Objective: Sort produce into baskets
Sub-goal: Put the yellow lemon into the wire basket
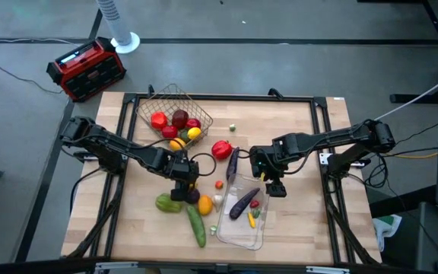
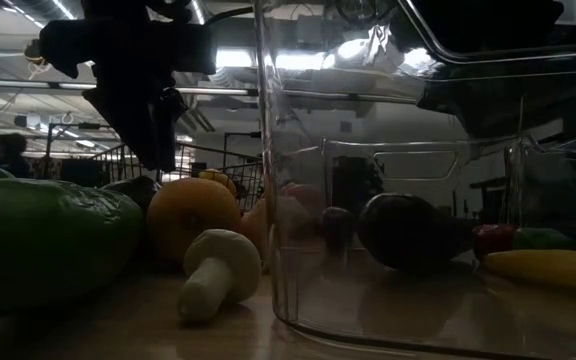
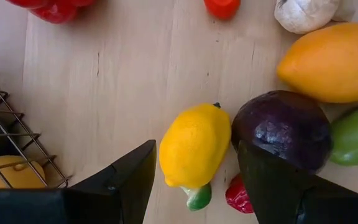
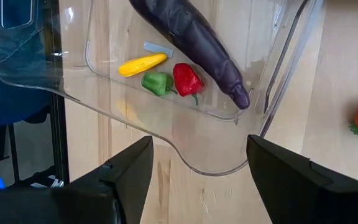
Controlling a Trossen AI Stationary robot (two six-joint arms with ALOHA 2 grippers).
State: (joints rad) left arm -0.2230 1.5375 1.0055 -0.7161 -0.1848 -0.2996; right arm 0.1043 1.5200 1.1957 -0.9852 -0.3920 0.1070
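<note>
A yellow lemon (image 3: 194,146) is lying on the table (image 1: 295,137) between the open, empty fingers of the left gripper (image 3: 194,186), while the right gripper (image 4: 197,180), also open and empty, is hovering over the clear tray (image 1: 242,228).

Grey floor (image 1: 21,114), red-and-black box (image 1: 86,68), white fan base (image 1: 125,42), possibly ceiling strip lights (image 2: 8,15)

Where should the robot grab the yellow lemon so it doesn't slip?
Grab the yellow lemon across its fat middle, coming straight down from above. It lies flat on the table, and the open left gripper already has a finger on each long side. Its pointed ends would probably slip. The purple fruit sits very close on one side, so that finger needs care.
</note>
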